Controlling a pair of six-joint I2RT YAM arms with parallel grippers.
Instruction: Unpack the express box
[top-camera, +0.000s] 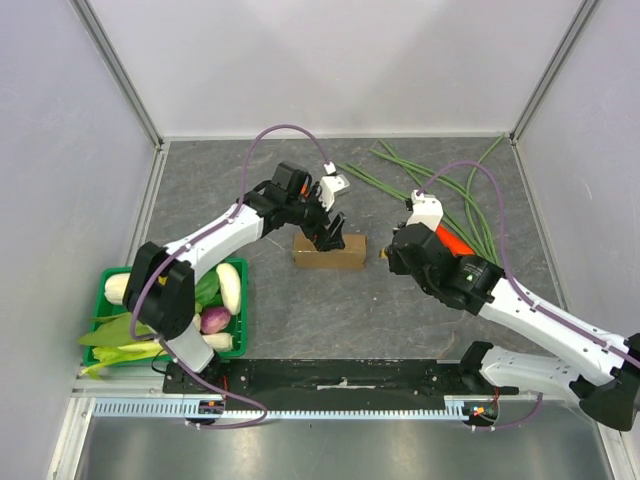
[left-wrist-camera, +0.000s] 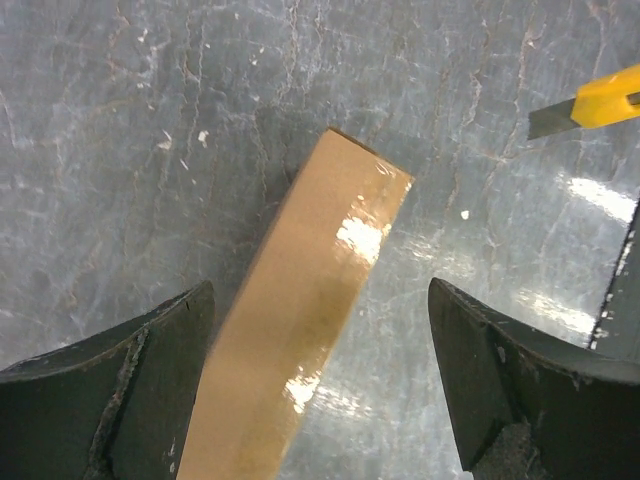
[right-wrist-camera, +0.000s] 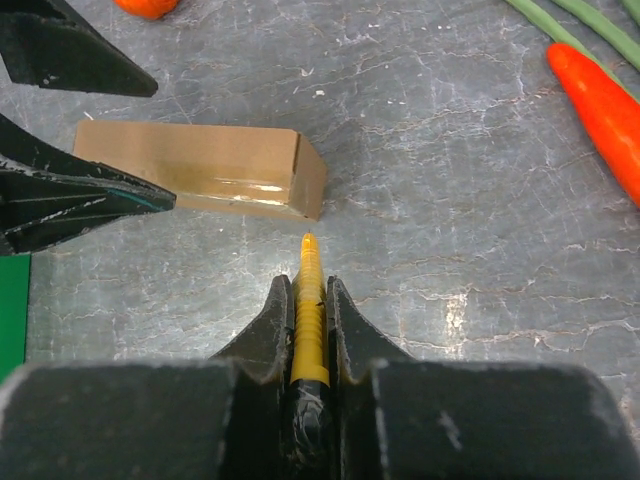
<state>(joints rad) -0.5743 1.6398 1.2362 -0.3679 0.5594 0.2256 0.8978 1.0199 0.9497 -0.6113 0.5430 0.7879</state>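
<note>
The express box (top-camera: 328, 252) is a small flat brown carton lying shut on the grey table, with shiny tape along its top. It also shows in the left wrist view (left-wrist-camera: 300, 330) and the right wrist view (right-wrist-camera: 195, 168). My left gripper (top-camera: 328, 234) is open just above the box, with its fingers either side of the box's width (left-wrist-camera: 320, 300). My right gripper (top-camera: 390, 256) is shut on a yellow utility knife (right-wrist-camera: 309, 270). The knife tip points at the box's right end, a short gap away. The knife also shows at the top right of the left wrist view (left-wrist-camera: 597, 102).
A green crate (top-camera: 243, 292) of vegetables stands at the near left. Long green beans (top-camera: 440, 190) lie at the back right, and a red-orange vegetable (right-wrist-camera: 600, 95) lies beside the right arm. An orange round thing (right-wrist-camera: 148, 5) shows beyond the box. Walls enclose the table.
</note>
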